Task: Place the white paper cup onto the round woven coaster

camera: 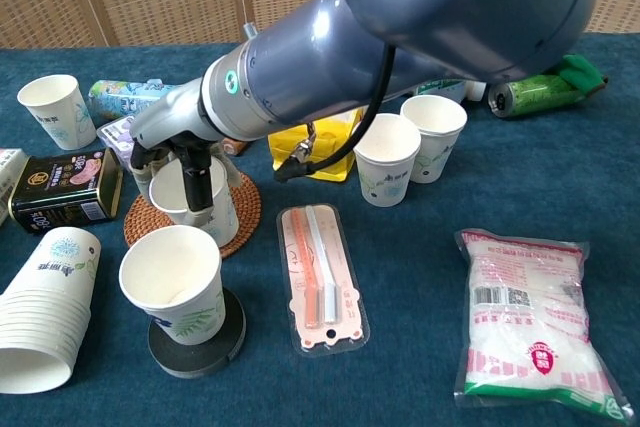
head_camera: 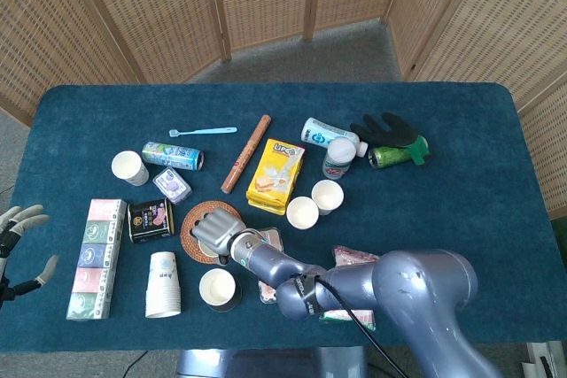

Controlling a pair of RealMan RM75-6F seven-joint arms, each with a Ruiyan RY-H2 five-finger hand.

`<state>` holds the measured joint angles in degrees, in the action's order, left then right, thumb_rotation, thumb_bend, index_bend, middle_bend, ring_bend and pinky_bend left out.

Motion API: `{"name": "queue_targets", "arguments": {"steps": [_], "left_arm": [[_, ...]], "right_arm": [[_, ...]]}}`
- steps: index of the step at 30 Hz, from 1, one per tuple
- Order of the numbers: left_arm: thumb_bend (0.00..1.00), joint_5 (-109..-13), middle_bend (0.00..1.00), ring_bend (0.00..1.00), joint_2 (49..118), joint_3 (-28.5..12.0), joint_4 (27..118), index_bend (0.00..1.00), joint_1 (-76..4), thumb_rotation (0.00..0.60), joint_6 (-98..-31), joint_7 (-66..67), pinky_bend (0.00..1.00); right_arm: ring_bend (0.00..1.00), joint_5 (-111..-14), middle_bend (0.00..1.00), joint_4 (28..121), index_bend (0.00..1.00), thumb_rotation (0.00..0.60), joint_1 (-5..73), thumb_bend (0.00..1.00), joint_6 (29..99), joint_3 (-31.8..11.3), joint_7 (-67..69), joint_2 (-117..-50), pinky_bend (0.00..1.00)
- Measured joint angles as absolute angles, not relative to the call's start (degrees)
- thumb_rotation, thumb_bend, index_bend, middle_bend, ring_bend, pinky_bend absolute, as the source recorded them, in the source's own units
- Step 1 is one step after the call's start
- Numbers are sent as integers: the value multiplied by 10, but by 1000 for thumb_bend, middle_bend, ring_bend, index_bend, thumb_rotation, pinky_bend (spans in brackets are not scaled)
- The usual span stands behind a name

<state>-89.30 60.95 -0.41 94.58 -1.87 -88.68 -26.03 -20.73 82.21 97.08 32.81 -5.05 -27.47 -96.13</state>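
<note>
Blue tablecloth (camera: 560,187); white paper cup (camera: 193,209) on round woven coaster (camera: 240,217), right hand (camera: 185,162) fingers (camera: 196,190) clasping it.

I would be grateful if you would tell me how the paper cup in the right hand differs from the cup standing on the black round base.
The held cup is gripped by the right hand; the cup on the black base stands untouched. The held cup is over the woven coaster; the other sits on the black base. The held cup lies further from the chest camera. Both are white, upright and open-topped.
</note>
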Motion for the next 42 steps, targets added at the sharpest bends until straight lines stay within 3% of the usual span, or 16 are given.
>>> {"name": "queue_targets", "arguments": {"steps": [7, 20, 31, 42], "left_arm": [[419, -896, 170, 47, 610, -5, 946, 212, -19, 497, -888, -261, 0], [419, -904, 169, 47, 607, -6, 953, 212, -19, 496, -896, -259, 0], [420, -910, 170, 47, 605, -4, 960, 212, -17, 502, -900, -255, 0], [420, -918, 170, 47, 603, -4, 971, 212, -24, 498, -896, -247, 0]], "right_arm": [[79, -196, 148, 833, 146, 600, 979, 362, 323, -42, -267, -949, 442], [51, -207, 92, 872, 38, 600, 977, 356, 336, -41, -249, -922, 407], [51, -265, 91, 917, 44, 600, 922, 338, 376, -80, -188, -884, 407], [51, -311, 95, 962, 67, 600, 868, 344, 422, -85, -170, -833, 398]]}}
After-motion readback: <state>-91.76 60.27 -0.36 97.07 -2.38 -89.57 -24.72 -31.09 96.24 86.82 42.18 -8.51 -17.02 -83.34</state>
